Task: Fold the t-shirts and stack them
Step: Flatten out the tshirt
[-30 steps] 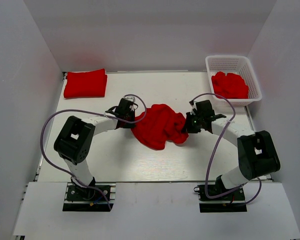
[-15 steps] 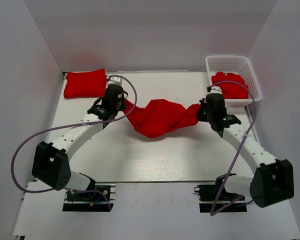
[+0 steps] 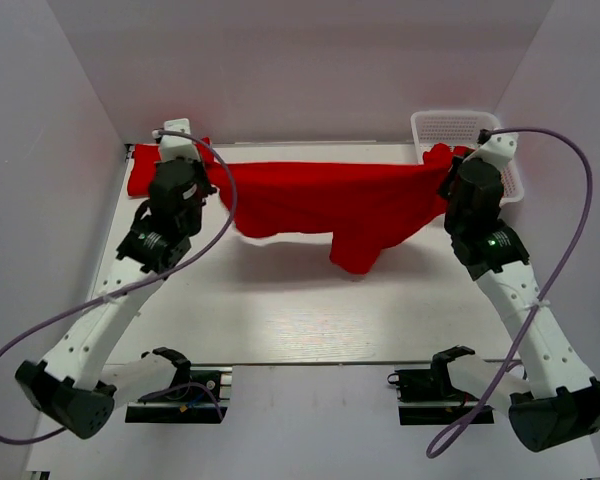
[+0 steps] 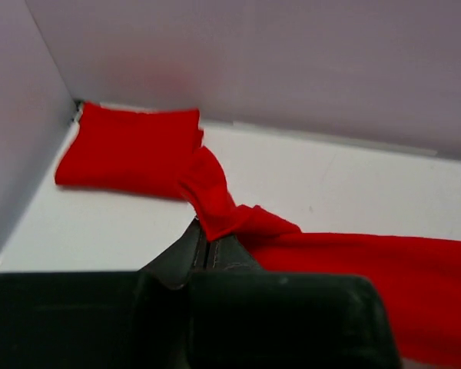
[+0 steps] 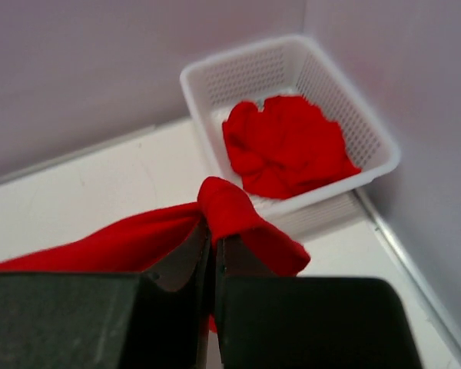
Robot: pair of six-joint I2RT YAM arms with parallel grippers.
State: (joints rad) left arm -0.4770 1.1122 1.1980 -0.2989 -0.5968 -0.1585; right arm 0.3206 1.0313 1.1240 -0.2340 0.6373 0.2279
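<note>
While both arms are raised above the table [image 3: 280, 310], one red t-shirt [image 3: 330, 200] hangs stretched between them, its middle sagging into a lower fold. The right gripper [image 5: 213, 237] pinches one bunched end of this cloth just beside the white basket [image 5: 215, 77], its fingers pressed together on the fabric. The left gripper [image 4: 207, 247] pinches the other end, well away from the basket on its left, fingers likewise clamped tight on a twisted bunch. Inside the basket lies a crumpled t-shirt [image 5: 284, 146]. A folded t-shirt [image 4: 127, 150] lies flat against the same back wall as the basket, far to its left, just beyond the left gripper.
</note>
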